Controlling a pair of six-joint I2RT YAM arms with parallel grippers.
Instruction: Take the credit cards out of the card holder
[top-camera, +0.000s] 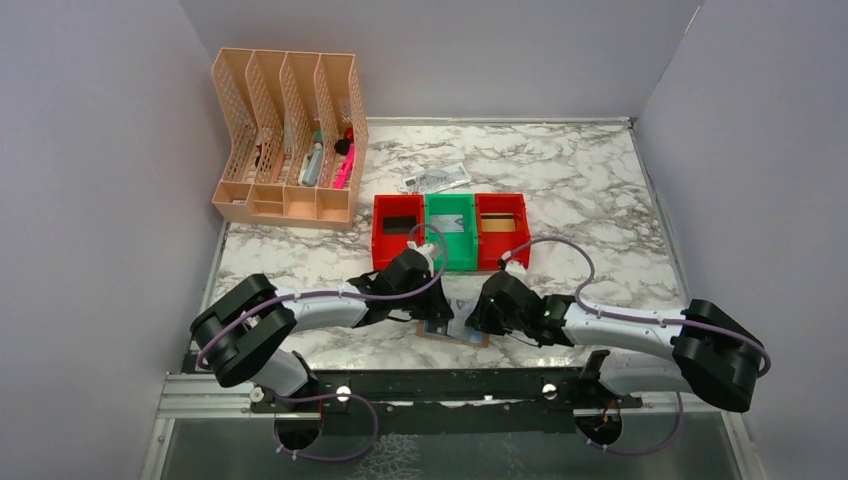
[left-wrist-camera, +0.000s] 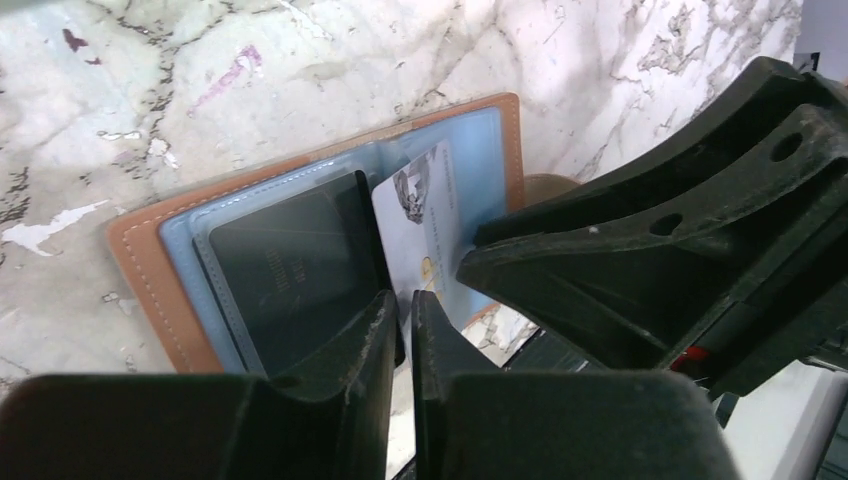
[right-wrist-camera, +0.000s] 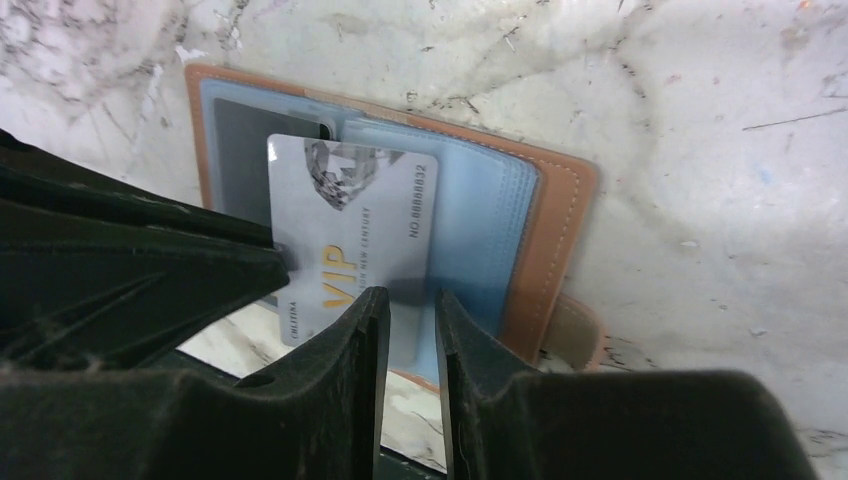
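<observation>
Top view: card holder (top-camera: 462, 335) is mostly hidden under both wrists. Only a tan edge and part of the pale blue inside show, at the near edge of the worktop (top-camera: 600, 200) between the arms. In the wrist views the holder lies open and flat, blue panels up, with one side of each view blocked by the other arm's black housing.

Dark card (left-wrist-camera: 285, 270) sits in a pocket, print unreadable. Silver card (right-wrist-camera: 350, 230) with gold VIP lettering lies across the fold over the blue panels. Hard to tell whether any of it is in a pocket.

Left pincer (left-wrist-camera: 402, 325): fingers nearly together, thin slit. The silver card's corner runs into the slit but is not pinched.

Right pincer (right-wrist-camera: 410, 320): narrow gap too, tips at the near edge of the silver card and a blue leaf. What sits between them is hidden, so I cannot tell the grip.

Just beyond the pincers is a row of touching bins: red bin (top-camera: 380, 230), green bin (top-camera: 450, 255), second red bin (top-camera: 522, 225). Each holds something flat, too small to identify. Paper note (top-camera: 435, 178) lies behind them. Peach file rack (top-camera: 290, 110) with pens stands at the far left.
</observation>
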